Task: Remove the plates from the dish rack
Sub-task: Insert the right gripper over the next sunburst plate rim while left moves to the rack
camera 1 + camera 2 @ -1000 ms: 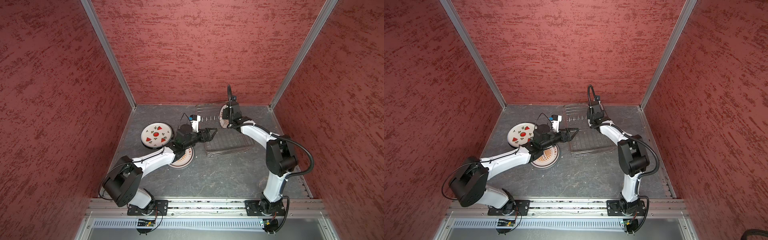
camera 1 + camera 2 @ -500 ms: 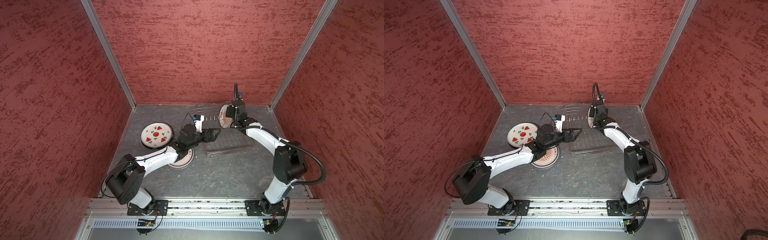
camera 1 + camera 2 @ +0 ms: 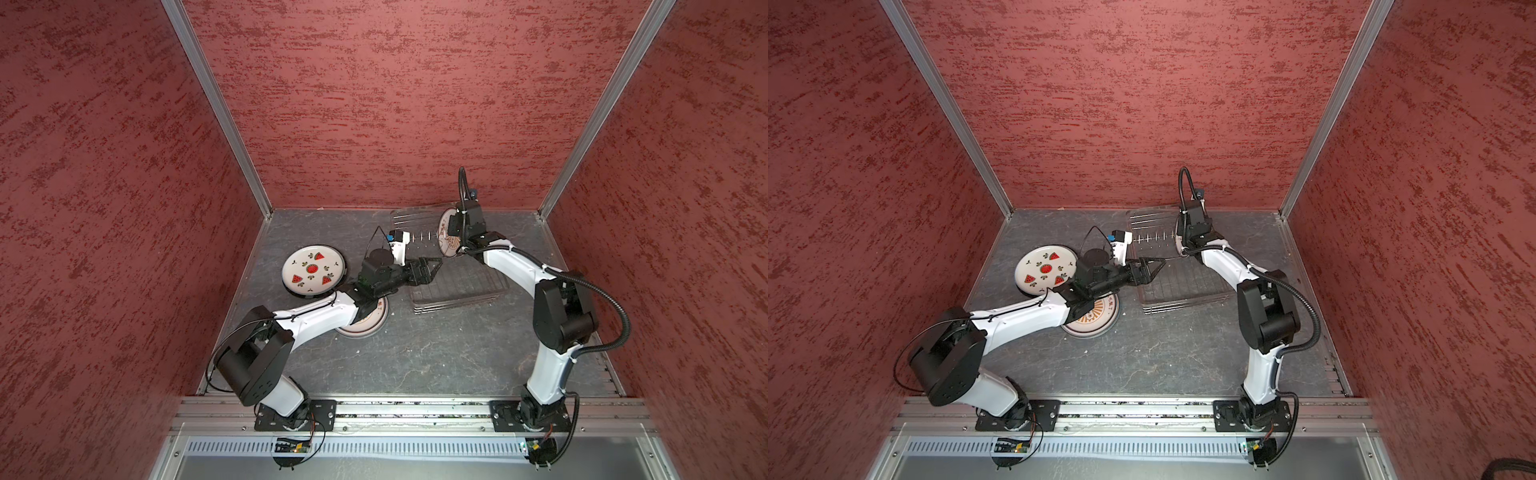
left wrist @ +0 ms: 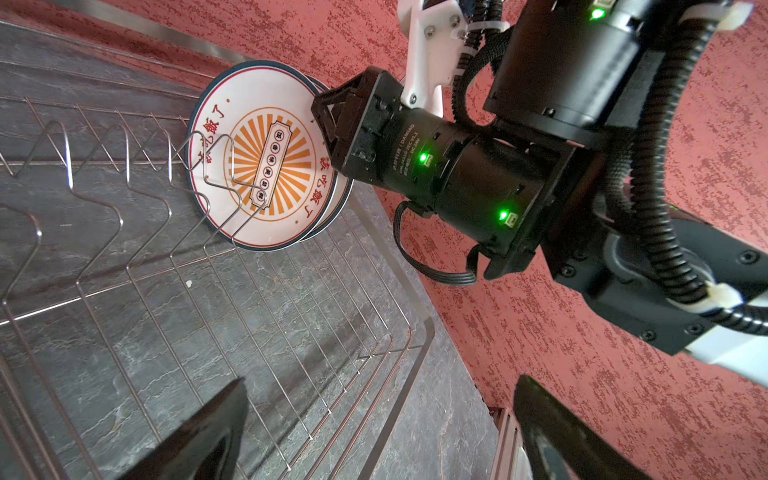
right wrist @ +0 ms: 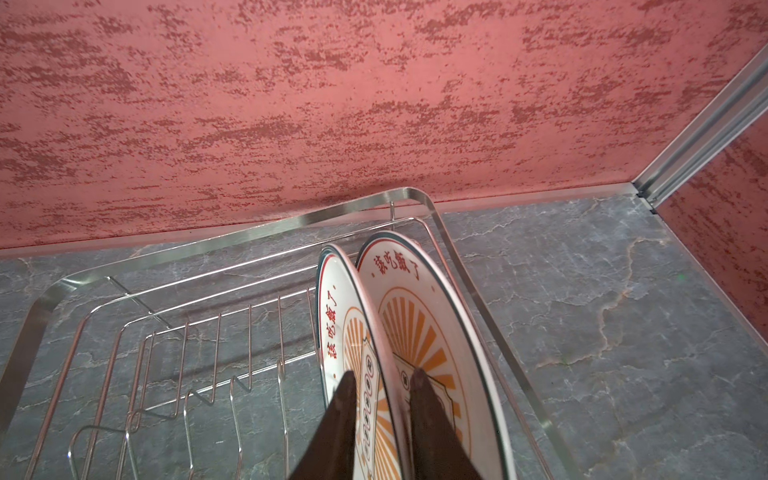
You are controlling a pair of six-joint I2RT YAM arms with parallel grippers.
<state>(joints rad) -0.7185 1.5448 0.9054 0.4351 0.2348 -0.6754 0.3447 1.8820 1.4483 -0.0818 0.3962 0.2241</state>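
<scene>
Two sunburst plates (image 5: pixel 415 299) (image 5: pixel 340 307) stand upright at the far right end of the wire dish rack (image 5: pixel 332 212). My right gripper (image 5: pixel 382 382) reaches down over them and its jaws straddle the rim of the left-hand plate, one finger between the two plates, with a small gap still showing. In both top views this gripper (image 3: pixel 455 235) (image 3: pixel 1185 239) covers most of those plates (image 3: pixel 445 226). The left gripper (image 3: pixel 432 266) (image 4: pixel 380 390) hangs wide open over the rack's near left part (image 3: pixel 461 286), holding nothing. From the left wrist, the racked plates (image 4: pixel 266 166) face me.
A watermelon plate (image 3: pixel 312 270) (image 3: pixel 1045 270) lies flat on the grey floor left of the rack. Another sunburst plate (image 3: pixel 365 322) (image 3: pixel 1096 318) lies under the left forearm. Red walls close in behind and to the right of the rack (image 3: pixel 1187 291).
The right gripper's jaws have narrowed around the plate rim, and its wrist has shifted a little to the right. The left gripper has edged right, toward the rack, still open.
</scene>
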